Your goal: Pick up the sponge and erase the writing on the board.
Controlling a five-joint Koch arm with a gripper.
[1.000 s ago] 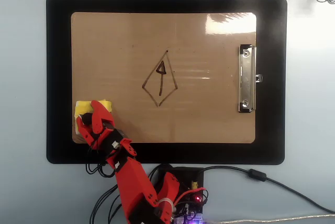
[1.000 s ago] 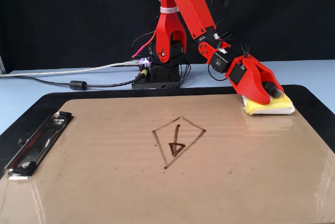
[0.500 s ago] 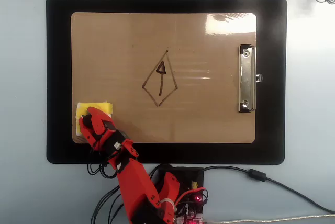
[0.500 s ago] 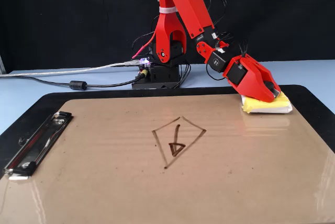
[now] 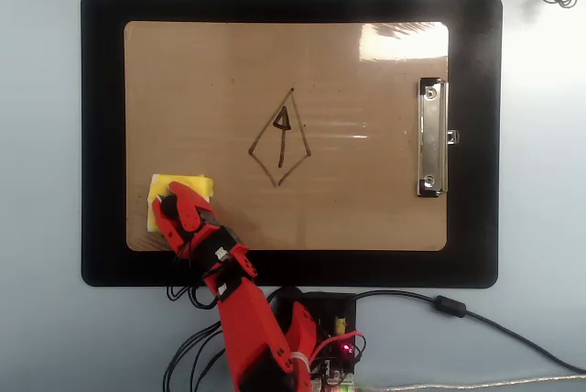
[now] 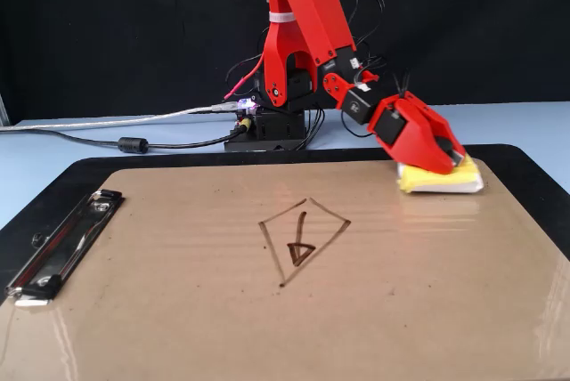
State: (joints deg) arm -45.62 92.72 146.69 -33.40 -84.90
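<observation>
Here, nearest the fixed camera, lies the bare glossy front of the board (image 6: 267, 328), a tan-brown clipboard resting on a larger black mat (image 6: 80, 174). At the left edge in this view sits its silver metal clip (image 6: 58, 243); the overhead view shows the clip at the right short edge (image 5: 432, 137). The board (image 5: 229, 62) sits inside the mat's border (image 5: 101, 136) on every side.

A little further back, about mid-board, is the writing (image 6: 301, 239): a thin dark kite outline with a small triangle and a centre line inside. In the overhead view it stands near the middle of the board (image 5: 282, 140), untouched, well apart from the clip.

Beyond it, toward the far right corner of the board in the fixed view, is the sponge (image 6: 441, 181), yellow on top with a white underside, lying flat on the board surface. From overhead it is at the lower left of the board (image 5: 174, 189), near the edge, to the left of and lower than the writing.

The red gripper (image 6: 441, 157) sits on top of the sponge, tilted downward, covering most of the upper face; overhead it overlaps the sponge's lower right part (image 5: 183, 204). The sponge moves along with its jaws, so they are clamped on it.

Farthest back, the arm's base (image 6: 272, 127) stands on the pale table (image 6: 53, 145) with 2 cables, one pale and one black, trailing left.
</observation>
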